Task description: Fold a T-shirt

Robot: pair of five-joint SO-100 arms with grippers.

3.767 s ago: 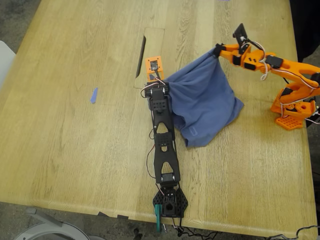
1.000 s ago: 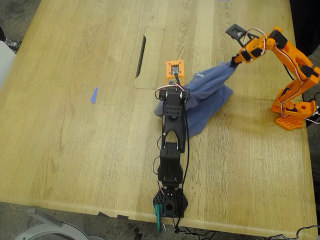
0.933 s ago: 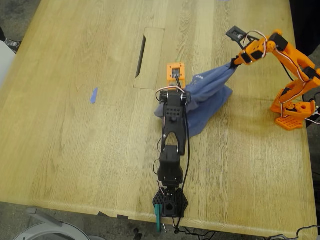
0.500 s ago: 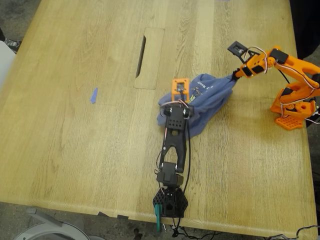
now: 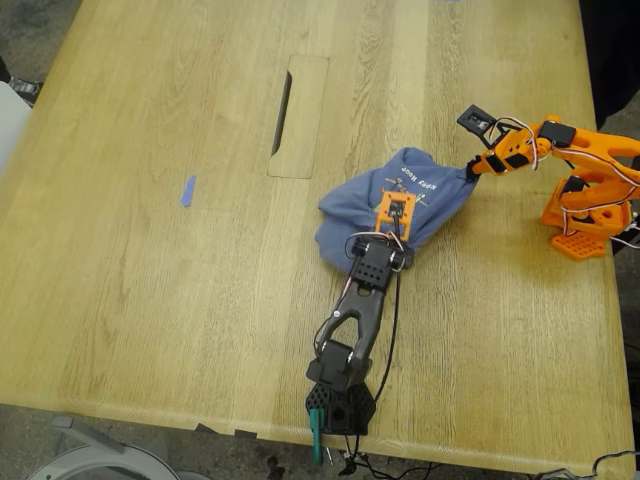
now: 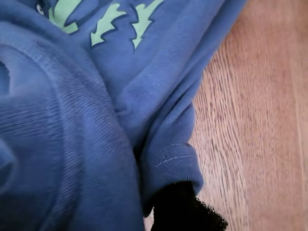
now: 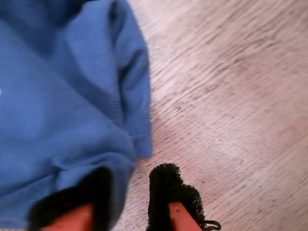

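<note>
The blue T-shirt (image 5: 350, 215) lies in a bunched heap on the wooden table (image 5: 150, 300), right of centre in the exterior view, with its green print and small text facing up. My first gripper (image 5: 398, 212), on the black arm, sits on top of the heap. In the first wrist view its black tip (image 6: 180, 209) has the T-shirt (image 6: 72, 144) hem pinched against it, and its other finger is hidden under cloth. My second gripper (image 5: 472, 168), on the orange arm, is at the heap's corner on the exterior view's right. Its padded fingers (image 7: 168, 192) stand apart, with T-shirt (image 7: 57, 96) cloth behind one.
A long cable slot (image 5: 283, 110) cuts the table beyond the shirt. A scrap of blue tape (image 5: 187, 190) lies toward the exterior view's left. The orange arm's base (image 5: 583, 225) stands at the exterior view's right edge, the black arm's base (image 5: 340, 405) at the near edge.
The black arm drew back toward its base and to the exterior view's right, dragging cloth over the heap. The orange arm dropped lower. The once-stretched shirt is now bunched, print showing.
</note>
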